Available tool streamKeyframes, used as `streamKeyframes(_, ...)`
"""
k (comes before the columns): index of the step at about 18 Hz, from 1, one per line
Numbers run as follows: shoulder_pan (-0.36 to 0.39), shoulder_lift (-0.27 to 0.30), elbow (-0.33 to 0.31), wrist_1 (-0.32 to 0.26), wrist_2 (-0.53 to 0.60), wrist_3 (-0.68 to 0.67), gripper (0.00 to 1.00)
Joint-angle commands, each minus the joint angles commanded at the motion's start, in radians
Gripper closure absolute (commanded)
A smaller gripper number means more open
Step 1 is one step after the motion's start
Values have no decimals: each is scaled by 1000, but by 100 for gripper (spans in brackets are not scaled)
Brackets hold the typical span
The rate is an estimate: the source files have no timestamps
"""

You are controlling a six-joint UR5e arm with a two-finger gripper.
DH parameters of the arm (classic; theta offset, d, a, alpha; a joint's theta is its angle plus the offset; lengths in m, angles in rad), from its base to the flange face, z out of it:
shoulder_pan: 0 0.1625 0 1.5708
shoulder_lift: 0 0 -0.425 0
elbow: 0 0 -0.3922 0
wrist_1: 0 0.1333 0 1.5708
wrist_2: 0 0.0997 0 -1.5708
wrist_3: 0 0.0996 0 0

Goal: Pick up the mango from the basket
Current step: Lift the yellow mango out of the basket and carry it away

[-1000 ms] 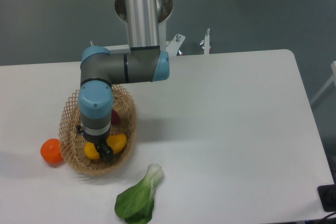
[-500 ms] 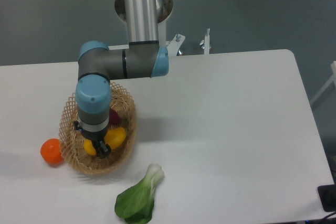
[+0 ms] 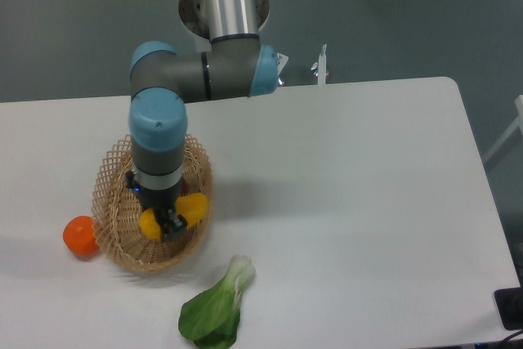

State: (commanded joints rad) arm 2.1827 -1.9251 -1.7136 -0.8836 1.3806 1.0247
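The mango (image 3: 173, 216), yellow shading to orange, sits crosswise in the clenched fingers of the gripper (image 3: 170, 225), its two ends showing on either side of the dark jaws. It appears to hang over the near half of the wicker basket (image 3: 110, 230), though whether it is fully clear of the weave cannot be told from this view. The UR5e arm (image 3: 163, 149) stands nearly vertical over the basket, its blue-capped wrist hiding most of the interior; only a sliver of a dark red item (image 3: 185, 188) shows behind the wrist.

Just outside the basket's left rim lies a round orange fruit (image 3: 79, 235), and a leafy bok choy (image 3: 216, 308) rests on the white table (image 3: 351, 194) near the basket's front right.

The step in hand looks like the lift. It would be done well by rising straight up until the fruit clears the scalloped rim, keeping the grip firm and centred, since a smooth oval fruit can twist or slip between two fingers if swung sideways too soon.
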Motion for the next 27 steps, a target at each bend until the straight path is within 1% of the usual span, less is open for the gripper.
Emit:
streamKeyframes(4, 64, -21, 71, -11, 2, 3, 60)
streamKeyframes(6, 107, -26, 100, -49, 5, 9, 60)
streamKeyframes(8, 167, -31, 127, -92, 8, 15, 60)
streamKeyframes(10, 203, -47, 160, -115, 11, 17, 60)
streamKeyframes(12, 235, -55, 178, -124, 12, 24, 60)
streamKeyframes(15, 293, -55, 196, -124, 12, 69, 60)
streamKeyframes(18, 345, -55, 198, -123, 12, 106, 60)
streamKeyframes(20, 358, -55, 189, -120, 18, 127, 59)
streamKeyframes(23, 368, -66, 180, -126, 127, 173, 59)
streamKeyframes(24, 368, -69, 181, -127, 144, 178, 59)
streamKeyframes(26, 373, -69, 180, -150, 150, 178, 59)
streamKeyframes(27, 387, -68, 181, -167, 156, 178, 59)
